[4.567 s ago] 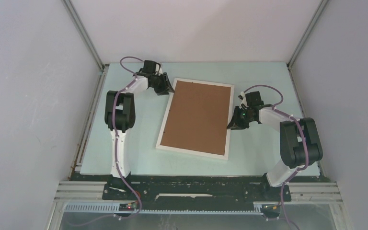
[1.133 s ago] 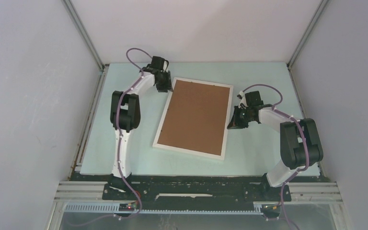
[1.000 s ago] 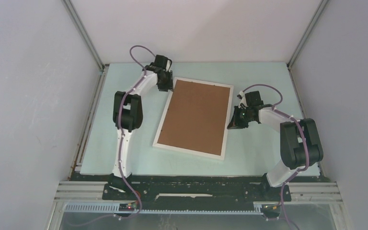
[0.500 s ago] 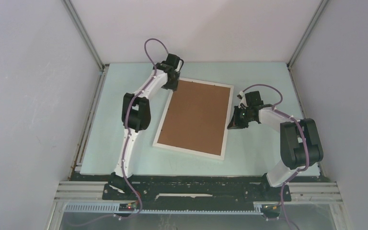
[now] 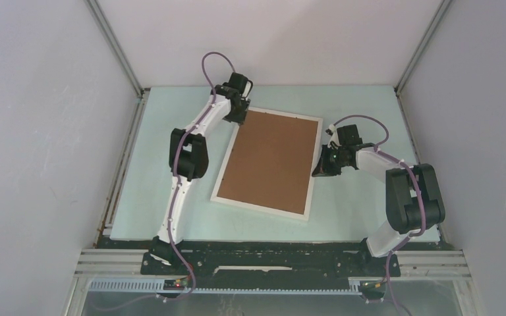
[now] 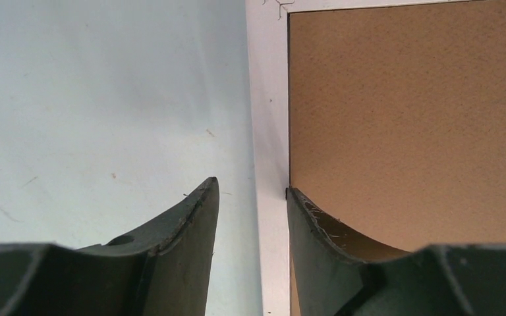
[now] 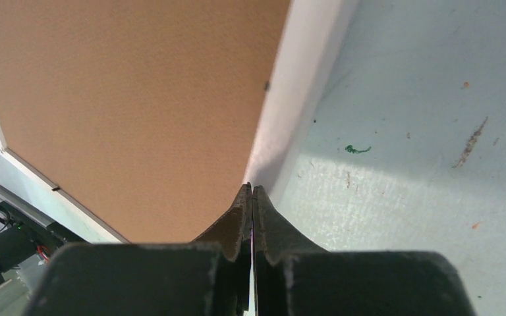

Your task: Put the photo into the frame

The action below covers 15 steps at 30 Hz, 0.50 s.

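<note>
The frame (image 5: 258,208) lies face down on the table (image 5: 151,171), with a brown backing board (image 5: 271,161) filling it. Its long axis runs from the near side to the far side, and the far end leans a little to the right. The photo is not visible in any view, so I cannot tell if it is already under the board.

The left gripper (image 6: 251,185) is open at the far left corner. One finger is over the table and the other over the board, with the white left rail between them. The right gripper (image 7: 251,191) is closed on nothing, and its tip sits at the outer edge of the right long rail, about halfway along. I think the left gripper is better placed to grip the rail.
</note>
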Each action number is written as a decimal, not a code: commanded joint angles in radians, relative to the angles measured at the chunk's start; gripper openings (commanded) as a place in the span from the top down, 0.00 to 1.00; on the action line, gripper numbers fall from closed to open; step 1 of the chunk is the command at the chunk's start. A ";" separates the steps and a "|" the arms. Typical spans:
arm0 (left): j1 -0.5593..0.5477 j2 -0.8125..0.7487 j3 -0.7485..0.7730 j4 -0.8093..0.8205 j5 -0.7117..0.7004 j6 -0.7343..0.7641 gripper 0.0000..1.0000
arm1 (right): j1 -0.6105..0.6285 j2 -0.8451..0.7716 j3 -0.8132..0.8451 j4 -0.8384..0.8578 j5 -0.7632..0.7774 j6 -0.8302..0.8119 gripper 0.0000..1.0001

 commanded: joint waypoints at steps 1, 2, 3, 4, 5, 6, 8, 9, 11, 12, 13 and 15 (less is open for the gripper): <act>-0.065 0.043 0.049 -0.064 0.191 0.068 0.49 | 0.019 -0.039 0.015 0.029 -0.029 -0.004 1.00; -0.069 0.048 0.060 -0.070 0.190 0.084 0.48 | 0.021 -0.037 0.015 0.030 -0.029 -0.004 1.00; -0.073 0.051 0.064 -0.074 0.190 0.102 0.48 | 0.020 -0.035 0.016 0.031 -0.028 -0.003 1.00; -0.078 0.050 0.064 -0.075 0.185 0.115 0.49 | 0.021 -0.035 0.015 0.031 -0.026 -0.001 1.00; -0.083 0.051 0.067 -0.077 0.173 0.120 0.49 | 0.022 -0.033 0.015 0.033 -0.027 -0.001 1.00; -0.090 0.059 0.081 -0.087 0.155 0.127 0.49 | 0.023 -0.033 0.015 0.035 -0.028 -0.001 1.00; -0.114 0.082 0.124 -0.124 0.074 0.141 0.51 | 0.024 -0.032 0.015 0.040 -0.028 0.002 1.00; -0.126 0.085 0.128 -0.133 0.045 0.144 0.50 | 0.025 -0.031 0.018 0.035 -0.028 0.004 1.00; -0.136 0.085 0.129 -0.147 0.010 0.139 0.47 | 0.030 -0.030 0.029 0.019 -0.023 0.003 1.00; -0.143 0.085 0.129 -0.154 -0.007 0.138 0.45 | 0.032 -0.034 0.032 0.013 -0.021 0.002 1.00; -0.151 0.083 0.127 -0.158 -0.032 0.139 0.45 | 0.033 -0.039 0.032 0.009 -0.017 0.002 1.00; -0.170 0.079 0.120 -0.162 -0.088 0.143 0.44 | 0.037 -0.055 0.032 -0.004 -0.005 0.004 1.00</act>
